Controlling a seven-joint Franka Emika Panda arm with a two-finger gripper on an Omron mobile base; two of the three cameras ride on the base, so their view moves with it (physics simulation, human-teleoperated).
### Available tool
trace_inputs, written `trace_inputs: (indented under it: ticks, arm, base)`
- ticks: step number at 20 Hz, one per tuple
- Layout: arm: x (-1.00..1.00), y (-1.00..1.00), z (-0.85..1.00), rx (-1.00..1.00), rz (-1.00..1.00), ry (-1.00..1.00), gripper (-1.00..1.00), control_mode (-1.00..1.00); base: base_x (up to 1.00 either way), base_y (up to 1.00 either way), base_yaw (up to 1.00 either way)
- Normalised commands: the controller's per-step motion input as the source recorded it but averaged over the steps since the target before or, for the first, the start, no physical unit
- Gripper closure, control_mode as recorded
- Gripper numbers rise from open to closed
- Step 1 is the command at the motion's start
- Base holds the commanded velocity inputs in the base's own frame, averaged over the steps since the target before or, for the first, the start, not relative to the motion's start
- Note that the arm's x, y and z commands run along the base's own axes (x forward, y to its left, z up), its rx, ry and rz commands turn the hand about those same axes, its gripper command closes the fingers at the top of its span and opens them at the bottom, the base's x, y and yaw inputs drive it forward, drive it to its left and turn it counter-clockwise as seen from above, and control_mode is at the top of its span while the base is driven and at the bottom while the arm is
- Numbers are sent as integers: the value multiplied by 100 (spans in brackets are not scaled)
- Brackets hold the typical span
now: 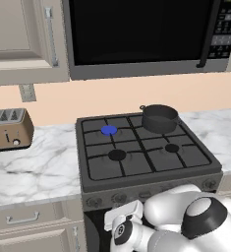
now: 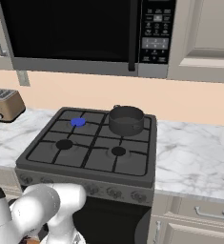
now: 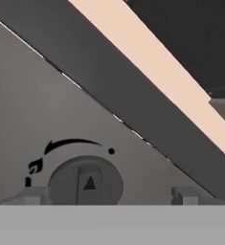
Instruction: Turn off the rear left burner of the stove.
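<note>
A: Where is the task's target, and why does the arm sit so low?

B: The rear left burner (image 1: 108,130) shows a blue disc at the back left of the stove (image 1: 151,183), beside the grey pot (image 1: 159,118) on the rear right grate. Its control lies on the front panel, so the arm is folded below the cooktop edge, facing the row of knobs.

A: What does the hand view show?

B: A round knob (image 3: 86,183) with a raised bar and triangle pointer, under an arc marking. The gripper (image 3: 104,197) is just before it, off-centre, with the knob nearer the left finger; its fingertips (image 3: 183,195) stand wide, either side of the knob, apparently not yet closed on it
</note>
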Motion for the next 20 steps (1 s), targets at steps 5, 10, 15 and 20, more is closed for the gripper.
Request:
trace_inputs:
  ticks: [5, 10, 15, 20]
  arm:
    - [19, -13, -12, 0, 1, 0, -100, -100]
    - [15, -4, -15, 0, 1, 0, -100, -100]
    - [3, 0, -5, 0, 0, 0, -100, -100]
    - [7, 0, 0, 0, 0, 0, -100, -100]
  base:
    - [0, 0, 0]
    - [0, 0, 0]
    - [0, 0, 0]
    - [0, 0, 0]
